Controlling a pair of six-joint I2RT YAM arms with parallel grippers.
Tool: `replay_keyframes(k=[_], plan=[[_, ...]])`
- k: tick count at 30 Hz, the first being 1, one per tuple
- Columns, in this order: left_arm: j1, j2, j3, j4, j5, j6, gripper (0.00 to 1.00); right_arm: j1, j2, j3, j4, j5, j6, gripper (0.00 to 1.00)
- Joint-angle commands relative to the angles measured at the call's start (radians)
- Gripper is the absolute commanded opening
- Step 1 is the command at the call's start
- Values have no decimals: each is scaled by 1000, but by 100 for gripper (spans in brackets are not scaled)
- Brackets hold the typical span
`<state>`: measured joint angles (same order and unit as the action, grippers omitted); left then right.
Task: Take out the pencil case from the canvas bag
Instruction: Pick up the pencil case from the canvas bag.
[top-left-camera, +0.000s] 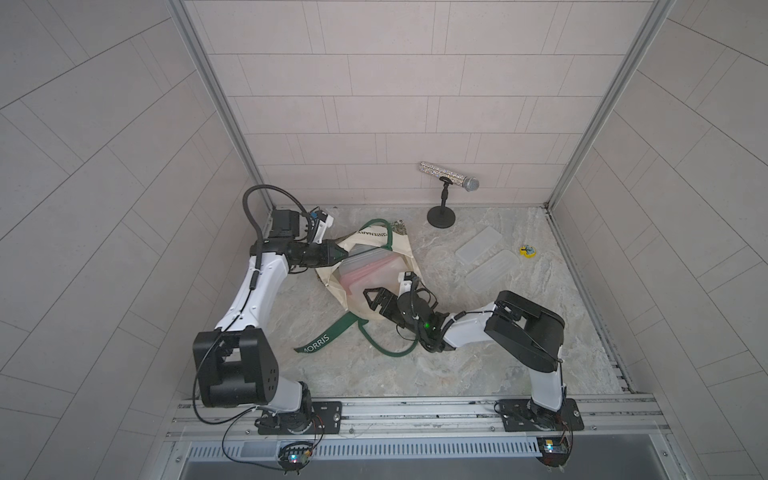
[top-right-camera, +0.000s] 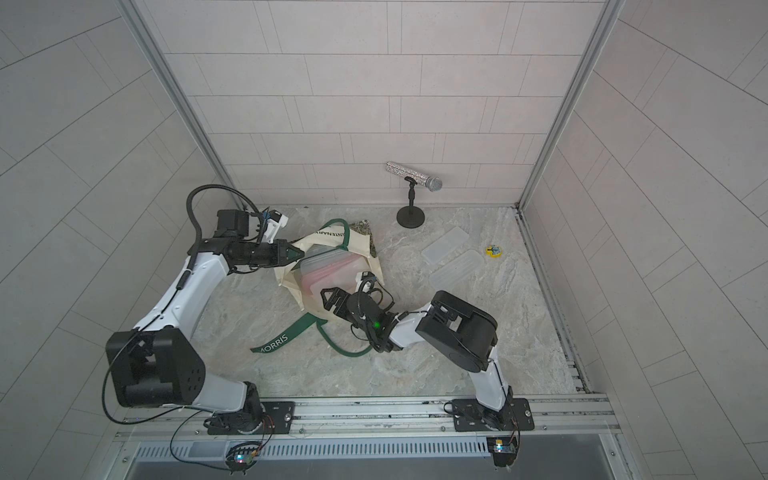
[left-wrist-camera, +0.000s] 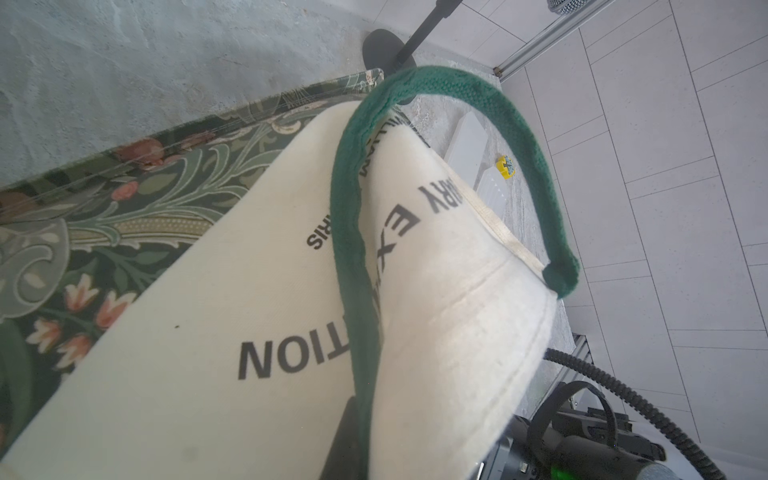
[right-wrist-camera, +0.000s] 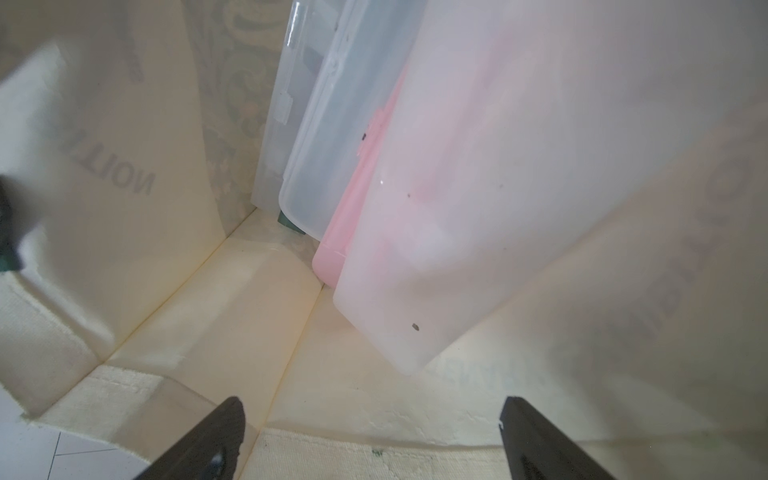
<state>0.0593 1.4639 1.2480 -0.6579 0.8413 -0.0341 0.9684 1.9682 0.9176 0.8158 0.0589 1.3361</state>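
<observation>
The cream canvas bag (top-left-camera: 401, 245) (top-right-camera: 365, 245) lies on its side, its mouth facing the front right. Inside it is a stack of flat pencil cases (top-left-camera: 370, 266) (top-right-camera: 328, 266): a frosted white one (right-wrist-camera: 498, 187) on top, a pink one (right-wrist-camera: 357, 195) beneath, and a clear one (right-wrist-camera: 328, 137) further in. My left gripper (top-left-camera: 343, 252) (top-right-camera: 300, 252) (left-wrist-camera: 361, 440) is shut on the bag's rim where the green handle (left-wrist-camera: 353, 187) meets it, holding the mouth up. My right gripper (top-left-camera: 372, 297) (top-right-camera: 330, 297) (right-wrist-camera: 370, 415) is open at the bag's mouth, a little short of the frosted case, with nothing between its fingers.
Two translucent cases (top-left-camera: 478, 245) (top-left-camera: 492, 270) lie on the table to the right of the bag, with a small yellow toy (top-left-camera: 527, 251) beyond them. A microphone on a round-based stand (top-left-camera: 442, 216) is at the back. The green "MORRIS" strap (top-left-camera: 318, 343) trails toward the front.
</observation>
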Motion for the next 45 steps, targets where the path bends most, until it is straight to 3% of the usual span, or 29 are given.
replay_keyframes(k=[1, 9, 23, 45], plan=[[3, -27, -12, 11, 13, -4, 0, 3, 23, 46, -40, 24, 44, 98], [3, -31, -12, 13, 17, -5, 0, 0, 61, 99, -122, 54, 100, 98], [1, -33, -14, 14, 23, -7, 0, -17, 80, 248, -431, 102, 155, 99], [2, -30, -16, 15, 45, -8, 0, -71, 226, 513, -784, 51, 221, 97]])
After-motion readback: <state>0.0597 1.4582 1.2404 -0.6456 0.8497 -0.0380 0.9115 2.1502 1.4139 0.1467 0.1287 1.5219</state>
